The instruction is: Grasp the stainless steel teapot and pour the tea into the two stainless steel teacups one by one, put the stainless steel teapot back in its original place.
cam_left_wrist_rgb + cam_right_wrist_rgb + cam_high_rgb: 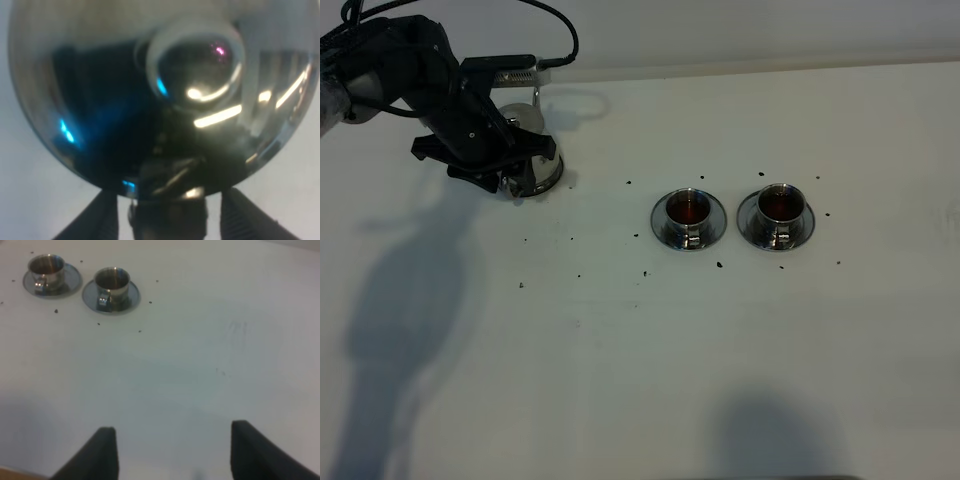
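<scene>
The stainless steel teapot (538, 162) stands at the far left of the table, mostly hidden under my left gripper (506, 168). In the left wrist view the teapot (125, 100) fills the frame, and its loop handle (170, 215) sits between the two spread fingers of the left gripper (170, 222), with a gap on each side. The two stainless steel teacups (688, 210) (782, 204) stand on their saucers at mid-table, both holding brown tea. My right gripper (170, 455) is open over bare table, with both teacups (46, 267) (112, 280) far ahead of it.
Dark specks (643, 272) are scattered on the white table (650, 380) around the cups. A black cable (560, 30) loops behind the left arm. The table's far edge (770, 68) runs along the back.
</scene>
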Controlling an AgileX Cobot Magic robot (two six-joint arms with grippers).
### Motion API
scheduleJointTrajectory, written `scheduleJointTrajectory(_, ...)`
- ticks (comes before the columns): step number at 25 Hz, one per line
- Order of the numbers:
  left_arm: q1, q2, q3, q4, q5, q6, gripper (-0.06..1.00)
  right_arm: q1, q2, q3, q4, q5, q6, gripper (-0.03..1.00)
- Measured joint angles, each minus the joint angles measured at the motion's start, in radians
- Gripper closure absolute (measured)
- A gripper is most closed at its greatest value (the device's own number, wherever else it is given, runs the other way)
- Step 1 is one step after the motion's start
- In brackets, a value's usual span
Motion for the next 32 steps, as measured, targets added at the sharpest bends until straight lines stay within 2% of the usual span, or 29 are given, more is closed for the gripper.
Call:
scheduleJointTrajectory(5, 0.000, -0.060, 0.000, 0.001, 0.114, 0.000, 0.42, 0.000, 0.000, 0.000, 0.000, 0.000, 0.000, 0.48)
scheduleJointTrajectory(10, 0.000, -0.148, -0.002, 0.005, 0.284, 0.000, 0.44, 0.000, 0.000, 0.000, 0.000, 0.000, 0.001, 0.48)
scheduleJointTrajectory(15, -0.012, -0.237, 0.062, 0.007, 0.288, 0.001, 0.47, 0.000, 0.000, 0.000, 0.000, 0.000, 0.001, 0.48)
scheduleJointTrajectory(18, -0.021, -0.329, 0.181, 0.004, 0.288, 0.001, 0.47, 0.000, 0.000, 0.000, 0.000, 0.000, 0.001, 0.48)
scheduleJointTrajectory(23, -0.024, -0.519, 0.459, 0.005, 0.285, 0.000, 0.47, 0.000, 0.000, 0.000, 0.000, 0.000, 0.000, 0.48)
scheduleJointTrajectory(27, -0.025, -0.706, 0.715, -0.011, 0.210, 0.000, 0.47, 0.000, 0.000, 0.000, 0.000, 0.000, 0.000, 0.48)
scheduleJointTrajectory(32, -0.026, -0.935, 0.958, -0.018, 0.127, 0.000, 0.47, 0.000, 0.000, 0.000, 0.000, 0.000, 0.000, 0.48)
